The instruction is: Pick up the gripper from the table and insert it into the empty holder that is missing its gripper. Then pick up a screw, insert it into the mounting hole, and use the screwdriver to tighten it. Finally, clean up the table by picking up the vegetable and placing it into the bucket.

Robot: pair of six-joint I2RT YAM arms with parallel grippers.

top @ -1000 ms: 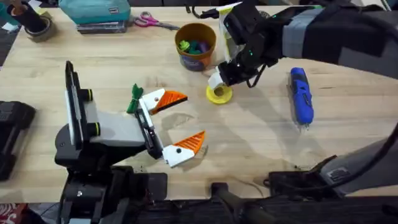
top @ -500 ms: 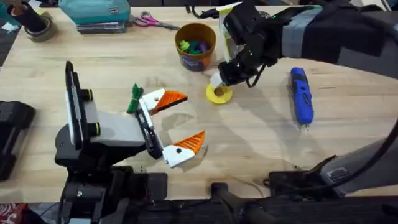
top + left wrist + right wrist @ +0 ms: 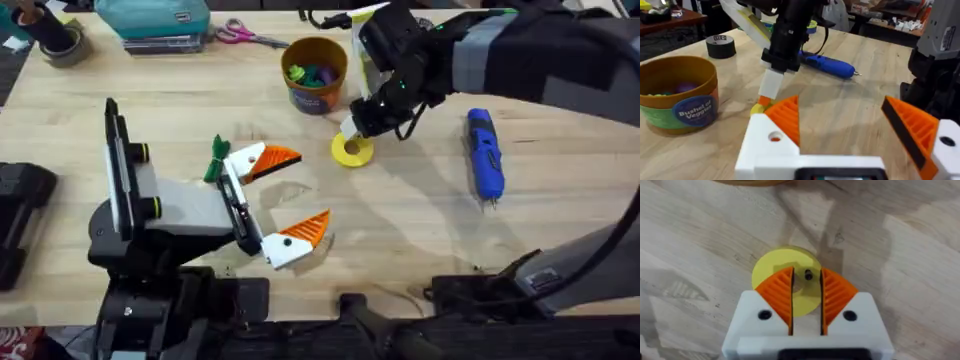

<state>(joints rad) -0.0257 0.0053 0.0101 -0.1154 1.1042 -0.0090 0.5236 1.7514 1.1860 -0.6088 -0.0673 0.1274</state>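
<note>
The right gripper hangs over the yellow disc, jaws a narrow gap apart around the screw (not pinching it). The left gripper hangs wide open, empty, above the bench, the vegetable beside it.

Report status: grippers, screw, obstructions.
Right gripper over yellow disc, fingers narrowly apart around screw. Left gripper open, idle. Vegetable beside it. Nothing blocking.
</note>
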